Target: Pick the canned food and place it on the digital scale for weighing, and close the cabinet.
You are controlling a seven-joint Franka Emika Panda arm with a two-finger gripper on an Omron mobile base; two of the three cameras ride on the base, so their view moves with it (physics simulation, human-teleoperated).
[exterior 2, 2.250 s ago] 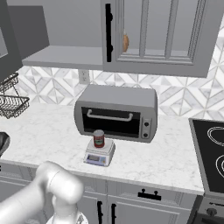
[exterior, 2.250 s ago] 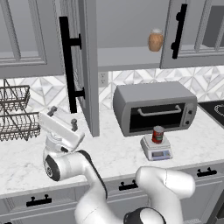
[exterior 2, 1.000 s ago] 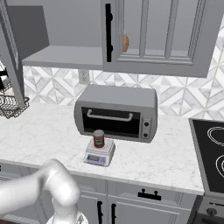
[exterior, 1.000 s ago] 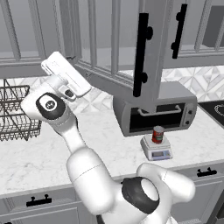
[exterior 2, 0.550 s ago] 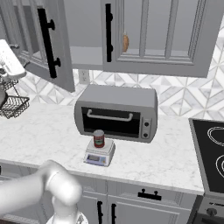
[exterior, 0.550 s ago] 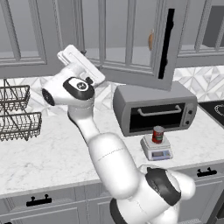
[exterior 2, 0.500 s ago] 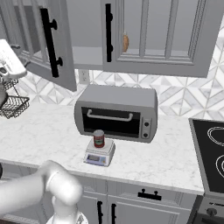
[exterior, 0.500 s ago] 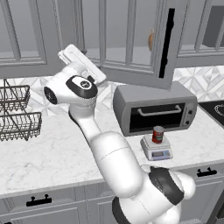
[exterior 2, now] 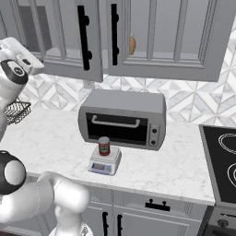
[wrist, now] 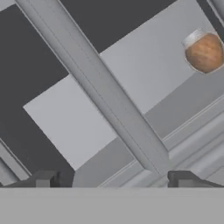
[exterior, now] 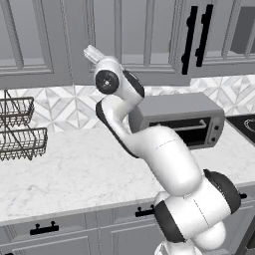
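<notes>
Door swung in since 0.5 s ago: then it stood angled well out from the cabinet, now it sits nearly flush, its black handle just beside the neighbour's. Arm has followed, hand now up against the door panel in the left base view. Gripper fingers spread wide with a door rail between them, nothing clamped. Can unchanged, upright on the scale in front of the toaster oven. Brown jar visible through the door glass, on the shelf.
</notes>
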